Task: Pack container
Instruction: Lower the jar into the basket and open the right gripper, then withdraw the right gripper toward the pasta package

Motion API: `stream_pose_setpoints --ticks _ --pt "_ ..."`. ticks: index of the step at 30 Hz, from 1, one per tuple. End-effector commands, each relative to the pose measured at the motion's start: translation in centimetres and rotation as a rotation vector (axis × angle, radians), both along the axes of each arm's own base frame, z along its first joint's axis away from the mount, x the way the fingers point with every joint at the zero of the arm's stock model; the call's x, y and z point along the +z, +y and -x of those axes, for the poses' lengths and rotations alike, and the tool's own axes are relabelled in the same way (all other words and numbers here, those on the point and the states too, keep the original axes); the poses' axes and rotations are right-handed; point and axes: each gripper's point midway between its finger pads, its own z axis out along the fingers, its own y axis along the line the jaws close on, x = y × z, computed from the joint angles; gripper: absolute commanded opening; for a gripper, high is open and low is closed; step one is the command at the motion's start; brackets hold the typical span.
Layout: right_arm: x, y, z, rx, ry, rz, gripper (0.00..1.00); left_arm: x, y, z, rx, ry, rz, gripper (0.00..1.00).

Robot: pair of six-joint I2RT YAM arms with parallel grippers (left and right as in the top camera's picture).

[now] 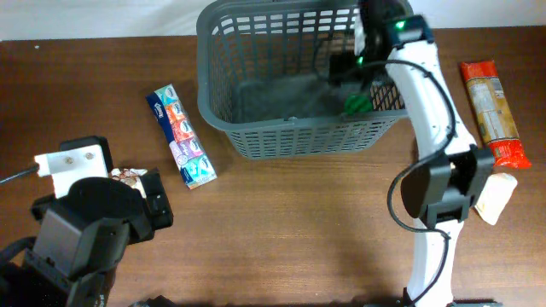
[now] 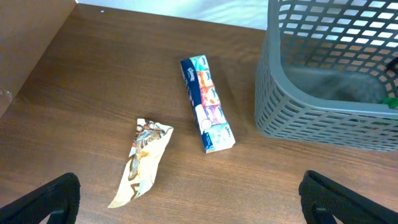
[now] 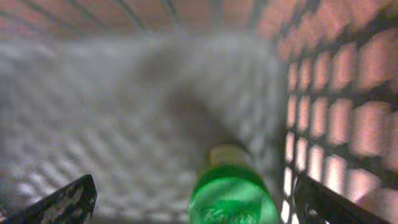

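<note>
In the overhead view the basket (image 1: 256, 51) stands at 12 o'clock on the bench (image 1: 299, 230). The right arm (image 1: 435, 102) reaches over its 3 o'clock rim and down inside. A green bottle (image 1: 357, 103) lies on the floor in the 4 o'clock corner, close to the lattice wall. In the blurred right wrist view the right jaws are spread wide. One of the fingers (image 3: 59, 202) shows at each lower corner, and the bottle lies between them, touched by neither.

The left arm (image 1: 85, 226) sits at 8 o'clock on the bench. The left jaws are also wide, with nothing between them, above bare wood. A tissue pack (image 1: 181, 136) lies at 9 o'clock from the basket, and a crumpled wrapper (image 1: 128, 176) at 8 o'clock from the pack. A pasta pack (image 1: 490, 111) lies at 3 o'clock from the basket, with a beige packet (image 1: 496, 196) at 6 o'clock from it.
</note>
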Motion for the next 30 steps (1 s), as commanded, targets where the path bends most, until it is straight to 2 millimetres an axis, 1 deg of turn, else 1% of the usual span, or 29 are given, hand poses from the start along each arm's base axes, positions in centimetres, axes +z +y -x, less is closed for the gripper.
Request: stream_pose_setpoints --ticks 1,2,3,5,6,9,11,14,15,17,18,19,21,22,24,25,26,27,28,29,30 --pt "8.6 0.0 -0.8 0.016 -0.197 -0.020 0.94 -0.1 0.0 -0.1 -0.006 0.007 -0.014 1.00" --pt "9.9 -0.4 -0.7 0.005 -0.225 -0.009 0.94 -0.1 0.0 -0.1 -0.006 0.006 -0.014 1.00" --pt "11.7 -1.5 -0.4 -0.022 -0.266 0.019 0.94 -0.1 0.0 -0.1 -0.006 0.006 -0.014 1.00" --pt "14.6 -3.8 0.5 -0.083 -0.325 0.092 0.95 -0.1 0.0 -0.1 -0.006 0.006 -0.014 1.00" --pt "16.1 -5.4 1.2 -0.124 -0.353 0.137 0.95 -0.1 0.0 -0.1 -0.006 0.006 -0.014 1.00" --pt "19.6 -9.5 3.5 -0.249 -0.416 0.227 0.95 -0.1 0.0 -0.1 -0.006 0.006 -0.014 0.99" --pt "21.4 -12.0 5.1 -0.354 -0.449 0.237 0.95 -0.1 0.0 -0.1 -0.006 0.007 -0.014 0.99" --pt "23.3 -15.5 7.3 -0.477 -0.481 0.237 0.97 -0.1 0.0 -0.1 -0.006 0.006 -0.014 1.00" --pt "23.7 -16.3 7.7 -0.497 -0.488 0.239 0.99 -0.1 0.0 -0.1 -0.006 0.007 -0.014 1.00" --pt "24.6 -18.5 8.8 -0.551 -0.504 0.247 0.99 -0.1 0.0 -0.1 -0.006 0.007 -0.014 0.99" --pt "24.9 -19.2 9.1 -0.568 -0.510 0.248 0.99 -0.1 0.0 -0.1 -0.006 0.006 -0.014 1.00" --pt "25.0 -19.7 9.4 -0.578 -0.512 0.245 0.99 -0.1 0.0 -0.1 -0.006 0.006 -0.014 1.00" --pt "25.2 -20.0 9.6 -0.576 -0.515 0.215 0.99 -0.1 0.0 -0.1 -0.006 0.007 -0.014 1.00" --pt "25.0 -19.3 9.4 -0.522 -0.510 0.178 0.99 -0.1 0.0 -0.1 -0.006 0.006 -0.014 1.00" --pt "24.8 -16.9 8.8 -0.320 -0.506 0.113 0.99 -0.1 0.0 -0.1 -0.006 0.007 -0.014 1.00" --pt "24.8 -15.3 8.6 -0.196 -0.512 0.072 0.99 -0.1 0.0 -0.1 -0.006 0.006 -0.014 1.00" --pt "24.7 -14.9 8.5 -0.168 -0.510 0.060 0.99 -0.1 0.0 -0.1 -0.006 0.007 -0.014 0.99" --pt "24.7 -15.0 8.5 -0.167 -0.510 0.061 0.99 -0.1 0.0 -0.1 -0.006 0.006 -0.014 1.00" --pt "24.4 -15.6 8.4 -0.209 -0.499 0.073 0.99 -0.1 0.0 -0.1 -0.006 0.007 -0.014 1.00" --pt "24.1 -16.7 8.5 -0.303 -0.483 0.081 0.99 -0.1 0.0 -0.1 -0.006 0.006 -0.014 0.99" --pt "23.9 -18.3 8.7 -0.437 -0.470 0.100 0.99 -0.1 0.0 -0.1 -0.006 0.006 -0.014 1.00"
